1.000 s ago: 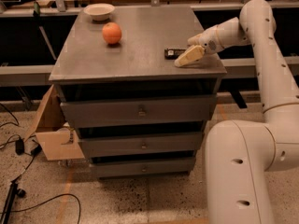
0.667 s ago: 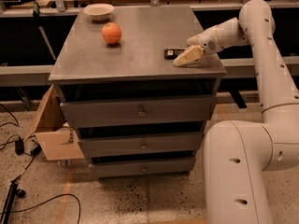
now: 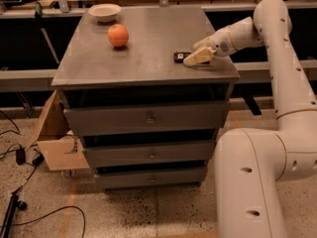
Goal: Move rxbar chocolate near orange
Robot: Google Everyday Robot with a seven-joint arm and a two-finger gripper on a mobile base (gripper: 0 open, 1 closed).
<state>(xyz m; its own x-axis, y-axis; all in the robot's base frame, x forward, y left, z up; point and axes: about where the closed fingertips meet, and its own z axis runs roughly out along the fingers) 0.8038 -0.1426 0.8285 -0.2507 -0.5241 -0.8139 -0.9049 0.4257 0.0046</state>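
Note:
The rxbar chocolate (image 3: pixel 178 56) is a dark flat bar lying near the right front of the grey cabinet top (image 3: pixel 148 53); only its left end shows. My gripper (image 3: pixel 196 58) is down at the bar's right end and covers that part of it. The orange (image 3: pixel 118 35) sits on the cabinet top to the far left of the bar, well apart from it and from the gripper.
A shallow white bowl (image 3: pixel 104 11) stands at the back left corner, behind the orange. The cabinet has several drawers (image 3: pixel 148 118) below. An open cardboard box (image 3: pixel 54 138) and cables (image 3: pixel 20 157) lie on the floor at left. My arm (image 3: pixel 282 58) rises along the right side.
My gripper has shifted slightly left along the bar's right end. The orange and bowl have not moved.

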